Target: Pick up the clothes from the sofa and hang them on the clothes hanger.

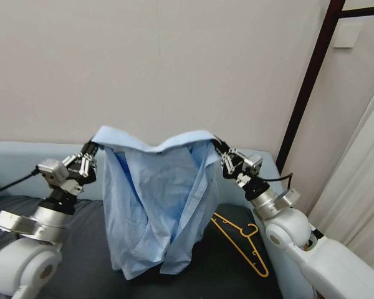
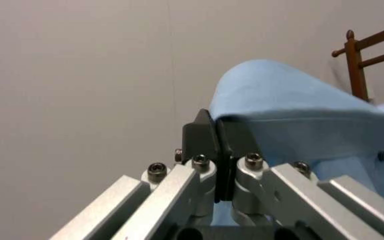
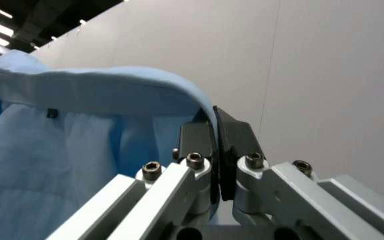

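A light-blue shirt (image 1: pixel 154 205) is held spread out in the air above the dark sofa seat (image 1: pixel 90 249), its lower part hanging down toward the cushion. One top corner is pinched by the left gripper (image 1: pixel 95 151), the other by the right gripper (image 1: pixel 219 148) — both pairs of fingers (image 2: pixel 200 137) are closed tight on the fabric. A yellow hanger (image 1: pixel 242 242) is seen lying on the seat, toward the robot's right.

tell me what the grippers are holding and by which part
Both hold the light blue shirt by its top edge: the left gripper pinches one shoulder, the right gripper the other, and it hangs spread between them.
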Robot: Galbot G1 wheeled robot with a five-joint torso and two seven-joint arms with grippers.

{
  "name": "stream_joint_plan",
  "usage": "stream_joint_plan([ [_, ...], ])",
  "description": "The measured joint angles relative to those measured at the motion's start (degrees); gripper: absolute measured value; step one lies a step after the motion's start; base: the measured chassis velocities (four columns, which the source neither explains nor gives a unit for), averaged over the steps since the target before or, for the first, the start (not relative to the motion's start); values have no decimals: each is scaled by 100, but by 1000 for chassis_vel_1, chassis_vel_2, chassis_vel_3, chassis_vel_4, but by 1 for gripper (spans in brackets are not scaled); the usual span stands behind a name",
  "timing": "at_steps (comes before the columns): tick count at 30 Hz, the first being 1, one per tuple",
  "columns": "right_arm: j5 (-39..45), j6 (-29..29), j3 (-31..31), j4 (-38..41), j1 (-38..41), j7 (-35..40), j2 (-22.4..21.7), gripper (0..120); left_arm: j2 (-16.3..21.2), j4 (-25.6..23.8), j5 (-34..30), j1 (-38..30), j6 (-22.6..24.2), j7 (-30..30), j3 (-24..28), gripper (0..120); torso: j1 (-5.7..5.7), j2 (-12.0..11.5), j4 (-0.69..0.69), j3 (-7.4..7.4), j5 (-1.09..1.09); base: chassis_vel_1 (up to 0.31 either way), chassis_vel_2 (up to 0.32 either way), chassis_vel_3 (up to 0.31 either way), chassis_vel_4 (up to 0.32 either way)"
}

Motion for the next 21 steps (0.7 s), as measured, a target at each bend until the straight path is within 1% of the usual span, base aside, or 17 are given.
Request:
stream_joint_plan([
  [2,174,-174,52,253,256,151,-170,0,457,-310,-99,13,371,-442,-342,0,0,0,0,-1,1,0,0,0,0],
  [3,155,-243,93,360,219,215,-245,0,556,-434,88,98,570,-691,-397,0,0,1,0,-1,2,0,0,0,0],
  [4,45,-262,106,415,91,239,-282,0,560,-493,327,204,668,-892,-362,0,0,1,0,-1,2,0,0,0,0],
  [5,45,-262,106,415,91,239,-282,0,560,-493,327,204,668,-892,-362,0,0,1,0,-1,2,0,0,0,0],
  [7,-407,-215,35,327,-372,252,-232,0,361,-447,936,476,777,-1107,-123,0,0,0,-2,-1,3,0,0,0,0],
  [10,-1187,-122,-291,-108,-970,274,18,0,-202,-273,1794,924,980,-973,105,0,0,0,-3,0,2,0,0,0,0],
  [11,-1187,-122,-291,-108,-970,274,18,0,-202,-273,1794,924,980,-973,105,0,0,0,-3,0,2,0,0,0,0],
  [12,-1420,-96,-422,-302,-1067,277,127,0,-394,-251,1990,1079,1031,-912,105,0,0,0,-2,0,2,0,0,0,0],
  [15,-1890,-56,-710,-797,-1261,278,444,0,-819,-180,2383,1425,1133,-589,125,0,0,0,5,0,3,0,0,0,0],
  [16,-1890,-56,-710,-797,-1261,278,444,0,-819,-180,2383,1425,1133,-589,125,0,0,0,5,0,3,0,0,0,0],
  [18,-2109,-47,-831,-1055,-1335,246,672,0,-1042,-99,2608,1532,1180,-367,167,0,0,0,-4,0,2,0,0,0,0],
  [20,-2238,-39,-934,-1266,-1328,211,905,0,-1223,-28,2862,1677,1196,-97,137,0,0,0,-1,0,3,0,0,0,0],
  [21,-2238,-39,-934,-1266,-1328,211,905,0,-1223,-28,2862,1677,1196,-97,137,0,0,0,-1,0,3,0,0,0,0],
])
